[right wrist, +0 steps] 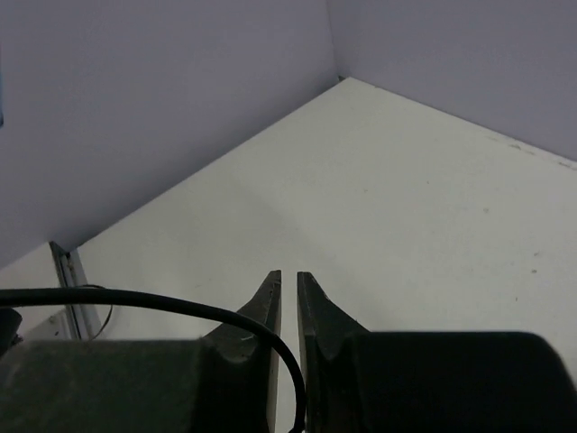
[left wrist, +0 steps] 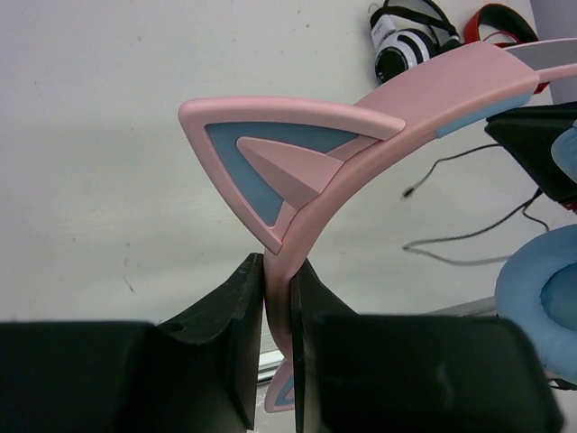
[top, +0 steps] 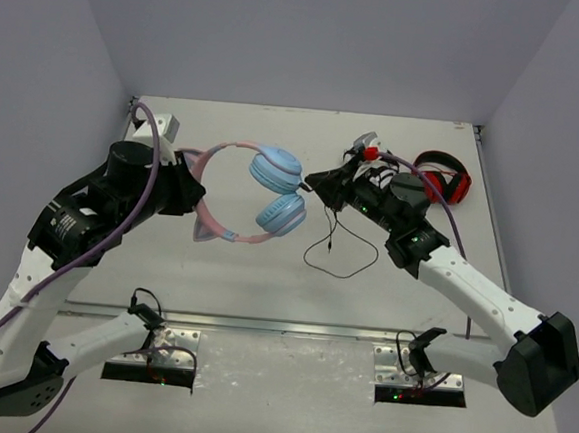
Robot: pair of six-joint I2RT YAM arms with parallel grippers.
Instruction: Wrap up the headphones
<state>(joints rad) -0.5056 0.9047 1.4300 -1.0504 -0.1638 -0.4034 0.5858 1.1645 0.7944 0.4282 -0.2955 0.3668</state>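
Pink-banded headphones (top: 276,170) hang above the table (top: 215,271), left gripper (left wrist: 278,266) clamped on the headband (left wrist: 433,86). Right gripper (right wrist: 288,275) stands pinched to a slit, the cable (right wrist: 135,296) apparently caught inside. Best bet: wind with steady tension, loops snug, no slack.

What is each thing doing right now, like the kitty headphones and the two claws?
Headphones: held up off the table by the headband.
Cable: hanging down, its loop on the table.
Left claw: shut on the headband.
Right claw: shut on the cable.
Red-and-black headphones: lying on the table.
White-and-black headphones: lying on the table.
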